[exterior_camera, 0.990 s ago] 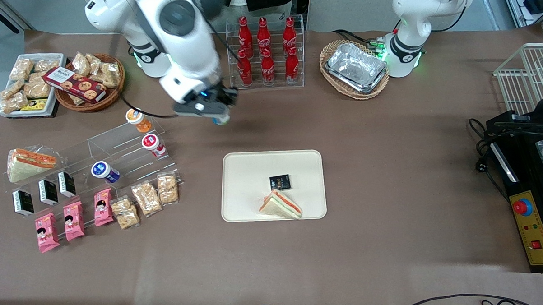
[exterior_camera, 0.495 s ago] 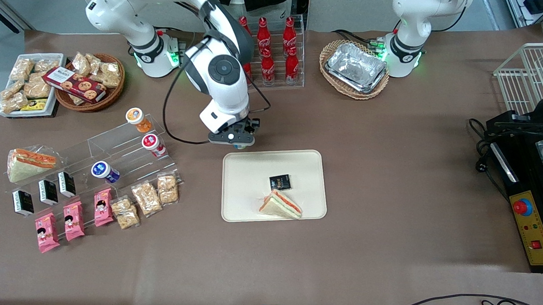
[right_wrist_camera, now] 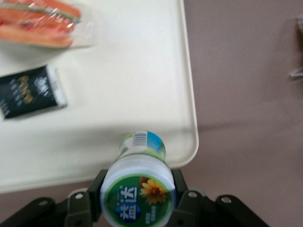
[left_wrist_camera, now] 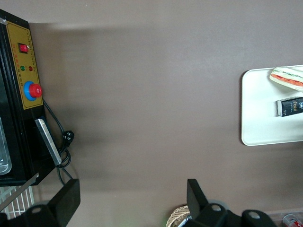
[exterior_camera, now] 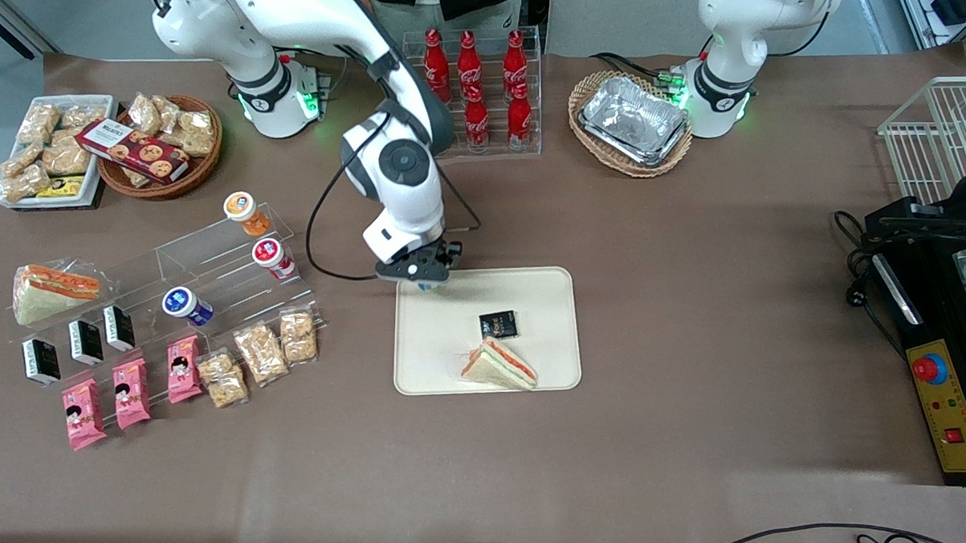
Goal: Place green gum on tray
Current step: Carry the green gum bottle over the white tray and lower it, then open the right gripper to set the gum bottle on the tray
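Note:
My right gripper (exterior_camera: 426, 281) hangs over the corner of the cream tray (exterior_camera: 447, 367) that is farthest from the front camera and toward the working arm's end. It is shut on the green gum (right_wrist_camera: 138, 189), a white bottle with a green-rimmed lid showing a flower. In the front view only a sliver of the green gum (exterior_camera: 428, 285) shows under the gripper. The fingers (right_wrist_camera: 177, 187) press on both sides of the lid. In the right wrist view the bottle hangs above the tray (right_wrist_camera: 118, 85) near its rounded corner.
On the tray lie a wrapped sandwich (exterior_camera: 499, 364) and a black packet (exterior_camera: 498, 324). An acrylic stand with orange-lidded (exterior_camera: 242, 208), red-lidded (exterior_camera: 269, 253) and blue-lidded (exterior_camera: 180, 302) bottles sits toward the working arm's end. A cola rack (exterior_camera: 473, 90) and a foil tray in a basket (exterior_camera: 633, 120) stand farther from the front camera.
The gripper has carried the green gum from near the acrylic stand toward the front camera, down to the tray's corner.

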